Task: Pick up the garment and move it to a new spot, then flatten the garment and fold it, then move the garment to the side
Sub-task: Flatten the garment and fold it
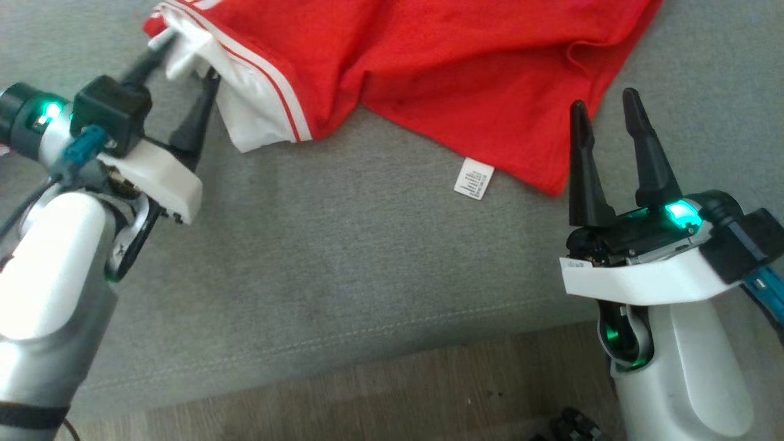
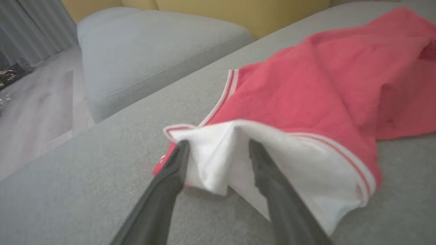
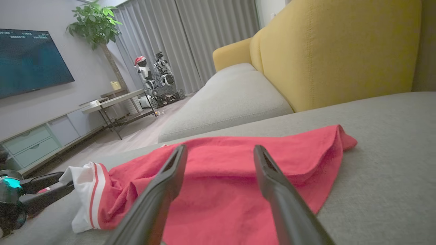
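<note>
Crumpled red cotton shirt lies on the grey fabric sofa seat. Left gripper straddles its white sleeve, fingers apart. Right gripper is spread near the hem. It should probably bite deep before lifting.

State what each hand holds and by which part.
Nothing is clamped. The left hand, open, straddles the white cuff of the red garment; the right hand hangs open, empty.

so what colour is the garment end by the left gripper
White garment end with a red stripe; left wrist view shows it best.
</note>
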